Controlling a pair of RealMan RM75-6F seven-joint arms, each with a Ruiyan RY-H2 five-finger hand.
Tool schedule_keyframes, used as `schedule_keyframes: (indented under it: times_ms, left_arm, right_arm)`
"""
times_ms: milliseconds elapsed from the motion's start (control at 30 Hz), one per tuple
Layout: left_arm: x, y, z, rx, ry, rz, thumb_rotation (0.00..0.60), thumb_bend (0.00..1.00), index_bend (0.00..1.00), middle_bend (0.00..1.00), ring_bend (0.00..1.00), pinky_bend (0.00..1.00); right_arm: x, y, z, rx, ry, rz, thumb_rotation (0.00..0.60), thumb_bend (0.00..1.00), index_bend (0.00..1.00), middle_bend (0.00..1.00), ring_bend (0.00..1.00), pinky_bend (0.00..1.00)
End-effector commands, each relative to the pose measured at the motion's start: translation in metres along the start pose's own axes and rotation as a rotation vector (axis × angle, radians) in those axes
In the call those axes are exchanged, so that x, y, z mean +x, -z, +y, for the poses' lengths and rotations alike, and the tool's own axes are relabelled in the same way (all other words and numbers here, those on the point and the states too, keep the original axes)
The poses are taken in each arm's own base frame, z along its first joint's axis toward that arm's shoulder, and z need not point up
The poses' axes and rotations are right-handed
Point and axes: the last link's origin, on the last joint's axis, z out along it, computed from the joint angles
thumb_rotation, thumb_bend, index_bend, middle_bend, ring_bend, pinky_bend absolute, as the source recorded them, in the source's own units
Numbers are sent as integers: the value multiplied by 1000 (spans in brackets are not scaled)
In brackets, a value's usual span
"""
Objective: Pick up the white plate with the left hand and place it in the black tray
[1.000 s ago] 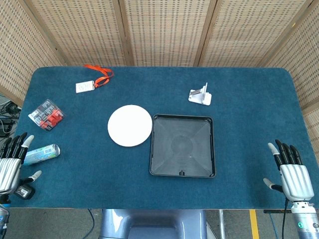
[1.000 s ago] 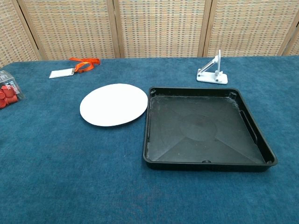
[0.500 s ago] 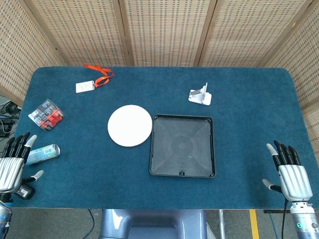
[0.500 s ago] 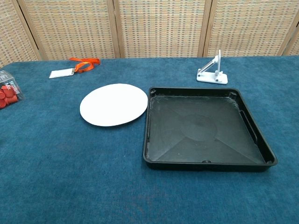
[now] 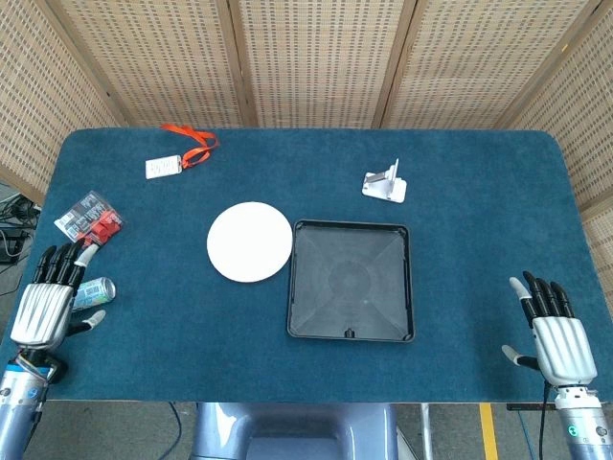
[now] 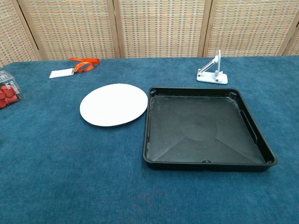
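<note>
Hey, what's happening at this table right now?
Nothing is being handled yet. The white plate lies flat on the blue table, just left of the empty black tray. The left hand is open near the table's left edge, beside a can, well short of the plate. The right hand is open at the near right corner.

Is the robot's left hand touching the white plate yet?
Apart. The head view shows the left hand at the table's edge, with bare blue cloth between it and the white plate.
</note>
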Motion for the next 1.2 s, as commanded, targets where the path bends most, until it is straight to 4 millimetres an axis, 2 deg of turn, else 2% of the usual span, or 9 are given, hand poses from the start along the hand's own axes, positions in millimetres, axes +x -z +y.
schedule_keyframes:
  times_ms: [33, 267, 533, 600, 733, 967, 1133, 1200]
  left_arm:
    - [-6, -25, 12, -33, -14, 19, 600, 0, 299, 0, 0, 0]
    - [-27, -71, 39, -85, 1, 40, 600, 0, 436, 0, 0, 0]
    - [-59, -103, 67, -150, -62, -1, 600, 45, 464, 0, 0, 0]
    - [-67, -108, 73, -167, -80, -17, 600, 53, 464, 0, 0, 0]
    - [-81, -115, 84, -192, -111, -42, 600, 173, 474, 0, 0, 0]
    - [-95, -123, 102, -233, -136, -68, 600, 178, 481, 0, 0, 0]
    - [-102, -125, 113, -264, -153, -80, 600, 328, 488, 0, 0, 0]
    - [-105, -125, 118, -275, -158, -90, 600, 335, 488, 0, 0, 0]
  right_arm:
    - [-1, -1, 0, 1, -1, -3, 600, 113, 0, 0, 0, 0]
    - [-5, -2, 1, 0, -4, -8, 600, 112, 0, 0, 0, 0]
    - [-7, -4, 4, -9, -10, -11, 600, 112, 0, 0, 0, 0]
    - [-7, -4, 4, -10, -12, -10, 600, 112, 0, 0, 0, 0]
    - [-7, -4, 4, -11, -16, -9, 600, 112, 0, 0, 0, 0]
    - [-5, -3, 4, -9, -23, -5, 600, 113, 0, 0, 0, 0]
    - [-5, -3, 5, -10, -29, -3, 600, 112, 0, 0, 0, 0]
    - [-4, -3, 5, -10, -33, 1, 600, 112, 0, 0, 0, 0]
